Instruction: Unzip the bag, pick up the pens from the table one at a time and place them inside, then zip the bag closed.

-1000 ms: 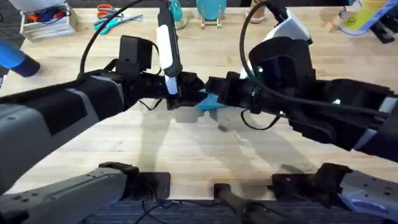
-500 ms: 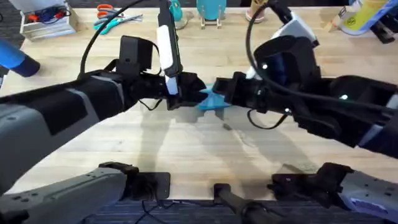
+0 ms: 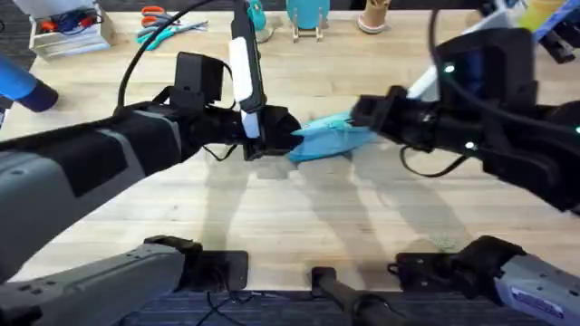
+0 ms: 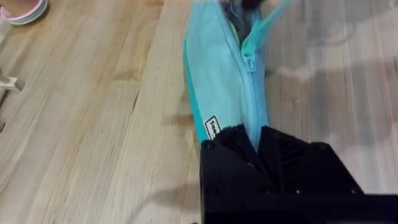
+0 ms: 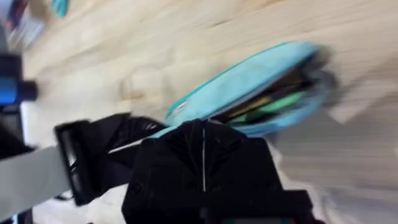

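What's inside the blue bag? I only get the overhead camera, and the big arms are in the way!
Observer: The right wrist view looks into the open mouth of the bag, and a green pen is lying inside.
Operator: Is the zipper open the whole way along?
Observer: No. In the left wrist view the zipper is closed near the left end effector, which is shut on that end of the bag. It parts only toward the far end.
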